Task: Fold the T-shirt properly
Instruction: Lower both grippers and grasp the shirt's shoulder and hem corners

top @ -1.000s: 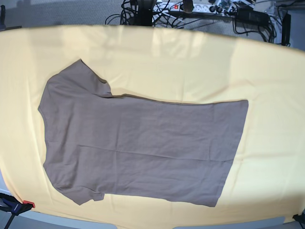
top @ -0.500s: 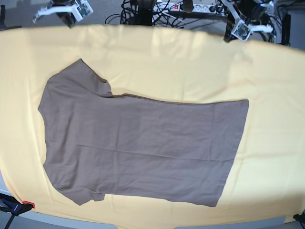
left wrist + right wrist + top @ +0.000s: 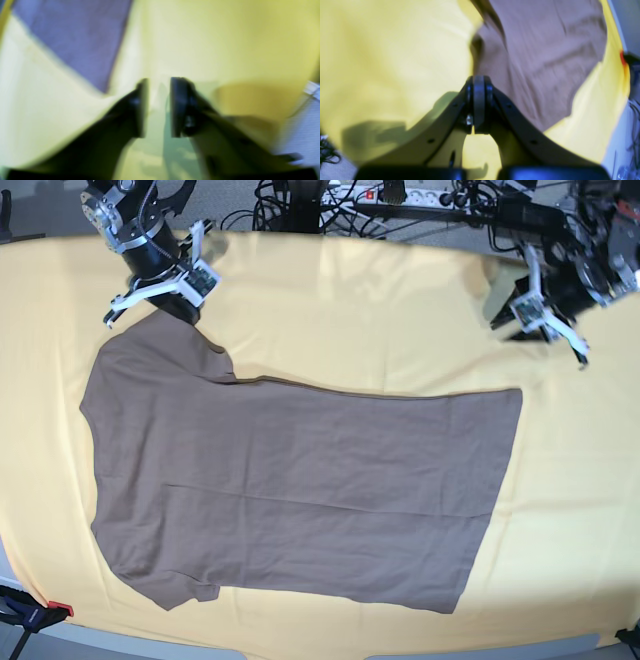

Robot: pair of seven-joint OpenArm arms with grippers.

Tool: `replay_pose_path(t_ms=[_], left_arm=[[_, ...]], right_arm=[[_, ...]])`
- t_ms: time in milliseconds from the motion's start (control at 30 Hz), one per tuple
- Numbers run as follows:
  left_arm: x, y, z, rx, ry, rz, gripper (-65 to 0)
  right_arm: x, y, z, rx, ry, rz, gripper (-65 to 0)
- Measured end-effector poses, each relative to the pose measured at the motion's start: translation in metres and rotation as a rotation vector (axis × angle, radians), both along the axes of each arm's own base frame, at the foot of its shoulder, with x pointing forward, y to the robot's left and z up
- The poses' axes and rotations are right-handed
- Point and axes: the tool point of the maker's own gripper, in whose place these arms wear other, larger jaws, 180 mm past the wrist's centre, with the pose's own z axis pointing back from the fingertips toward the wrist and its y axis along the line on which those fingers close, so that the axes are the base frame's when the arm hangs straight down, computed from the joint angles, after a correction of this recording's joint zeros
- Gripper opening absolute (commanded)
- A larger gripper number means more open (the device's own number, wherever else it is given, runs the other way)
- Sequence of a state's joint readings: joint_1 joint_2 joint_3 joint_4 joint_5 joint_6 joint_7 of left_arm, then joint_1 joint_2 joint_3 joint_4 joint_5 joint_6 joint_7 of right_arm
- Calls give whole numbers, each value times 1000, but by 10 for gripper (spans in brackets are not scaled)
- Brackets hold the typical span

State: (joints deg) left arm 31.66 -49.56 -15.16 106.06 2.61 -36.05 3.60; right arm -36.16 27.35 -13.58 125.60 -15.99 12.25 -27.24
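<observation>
Base view: your right hand [image 3: 165, 305], clenched (empty), is nearest; T-shirt [image 3: 300, 490] sleeve at 6 o'clock; left hand [image 3: 520, 315] parted.

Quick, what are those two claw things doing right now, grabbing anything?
Left gripper: open, holding nothing, above the yellow cloth.
Right gripper: closed, holding nothing, beside the T-shirt.
</observation>
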Motion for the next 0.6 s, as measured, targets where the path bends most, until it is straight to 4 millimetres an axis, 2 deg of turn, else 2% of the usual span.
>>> replay_pose_path(t_ms=[33, 67, 133, 233, 367, 500, 600], left_arm=[[9, 7, 0, 24, -17, -11, -324], [16, 12, -2, 51, -21, -26, -302], [24, 19, -12, 98, -4, -65, -301], [34, 12, -26, 121, 9, -132, -301], [67, 8, -32, 190, -71, -173, -301], [88, 4, -41, 225, -89, -215, -301], [102, 0, -45, 246, -95, -232, -312]], right_arm=[[0, -2, -5, -6, 9, -4, -614], [-1, -3, -9, -10, 19, -6, -584], [-3, -2, -11, -7, 29, -4, -519], [-4, -2, -11, -5, 27, -1, -446], [-3, -2, -10, -5, 25, -2, -435], [-3, -2, -10, -4, 26, -1, -432], [-5, -4, -13, -10, 43, -14, -326]])
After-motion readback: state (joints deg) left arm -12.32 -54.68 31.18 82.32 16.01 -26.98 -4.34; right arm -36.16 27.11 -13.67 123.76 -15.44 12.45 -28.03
